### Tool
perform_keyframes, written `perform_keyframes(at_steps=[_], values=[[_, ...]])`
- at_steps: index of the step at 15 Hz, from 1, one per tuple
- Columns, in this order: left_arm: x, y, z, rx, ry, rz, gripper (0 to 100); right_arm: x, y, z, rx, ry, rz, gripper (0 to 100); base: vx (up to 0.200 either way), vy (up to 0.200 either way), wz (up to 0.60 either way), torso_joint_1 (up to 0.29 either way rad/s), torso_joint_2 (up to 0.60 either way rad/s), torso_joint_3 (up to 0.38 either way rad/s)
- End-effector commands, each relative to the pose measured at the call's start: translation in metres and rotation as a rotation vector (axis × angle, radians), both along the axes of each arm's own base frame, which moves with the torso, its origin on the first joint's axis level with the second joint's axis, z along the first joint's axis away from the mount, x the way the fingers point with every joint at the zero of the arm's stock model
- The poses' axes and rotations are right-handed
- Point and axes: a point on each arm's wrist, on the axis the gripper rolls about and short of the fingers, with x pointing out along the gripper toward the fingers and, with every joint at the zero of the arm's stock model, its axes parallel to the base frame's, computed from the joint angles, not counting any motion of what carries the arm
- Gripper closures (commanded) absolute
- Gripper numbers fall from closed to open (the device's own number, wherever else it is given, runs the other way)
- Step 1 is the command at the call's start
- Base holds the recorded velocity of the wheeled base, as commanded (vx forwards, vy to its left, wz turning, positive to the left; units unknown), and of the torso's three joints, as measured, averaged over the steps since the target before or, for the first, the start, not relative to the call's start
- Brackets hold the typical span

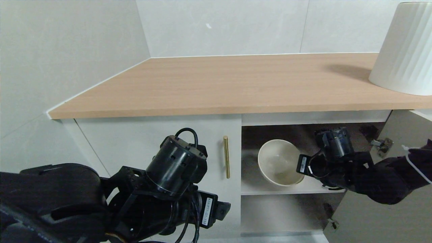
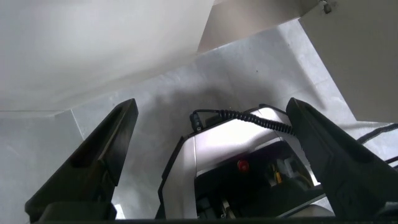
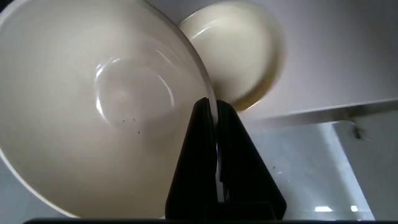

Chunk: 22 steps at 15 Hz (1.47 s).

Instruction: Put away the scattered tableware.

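Cream bowl (image 1: 278,162) tilted on edge above the open cabinet's upper shelf (image 1: 256,189), rim pinched by the right gripper (image 3: 214,155), second cream dish (image 3: 239,53) just behind it inside the cabinet — left gripper (image 2: 211,109) spread wide, holding nothing, low before the cabinet's closed door (image 1: 141,141), brass handle (image 1: 226,157) beside the opening, white ribbed shade (image 1: 405,50) on the countertop (image 1: 216,84) above.

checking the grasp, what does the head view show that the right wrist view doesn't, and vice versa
Head view: the counter, the brass handle on the closed door, the lampshade. Right wrist view: the end effector pinching the bowl by its rim, a second dish behind it. Both: the bowl.
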Motion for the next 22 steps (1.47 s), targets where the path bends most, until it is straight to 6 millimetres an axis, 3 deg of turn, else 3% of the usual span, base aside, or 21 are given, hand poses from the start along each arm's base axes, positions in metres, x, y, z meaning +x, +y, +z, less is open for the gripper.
perform_keyframes(at_steps=[1,8,22], values=[[0.000,0.000,0.000,0.001,0.001,0.000,0,0.023,-0.002,-0.022,-0.014,0.027,-0.093,100,0.000,0.000,0.00,0.000,0.00,0.000],[0.001,-0.001,-0.002,0.005,0.005,0.000,0,0.060,-0.014,-0.051,-0.020,0.048,-0.205,100,0.000,0.000,0.00,0.000,0.00,0.000],[0.000,0.000,-0.001,0.004,0.004,0.000,0,0.065,-0.017,-0.059,-0.018,0.058,-0.224,100,0.000,0.000,0.00,0.000,0.00,0.000]])
